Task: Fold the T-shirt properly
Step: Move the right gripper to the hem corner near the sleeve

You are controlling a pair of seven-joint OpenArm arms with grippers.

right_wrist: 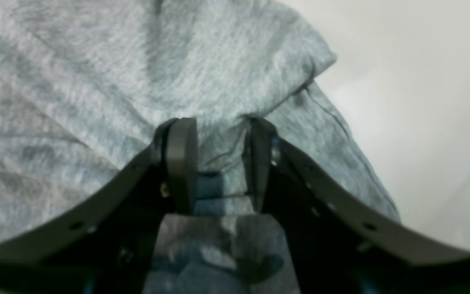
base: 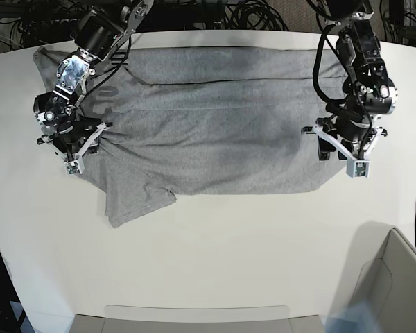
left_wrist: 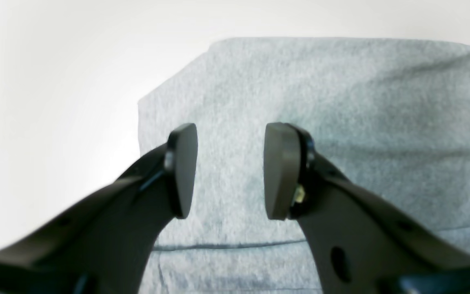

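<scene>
Partly folded, the T-shirt (base: pixel 215 132) lies doubled lengthwise on the surface (base: pixel 215 263), right tool (right_wrist: pixel 218 163) part open over its bunched edge, left tool (left_wrist: pixel 231 171) apart above it, crosswise folds remaining.

No legible text, label or number anywhere.

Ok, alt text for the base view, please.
A grey T-shirt lies spread, partly folded, on a white table. The right gripper is part open over bunched cloth at the shirt's left edge; the left gripper hangs open over its right edge.
</scene>
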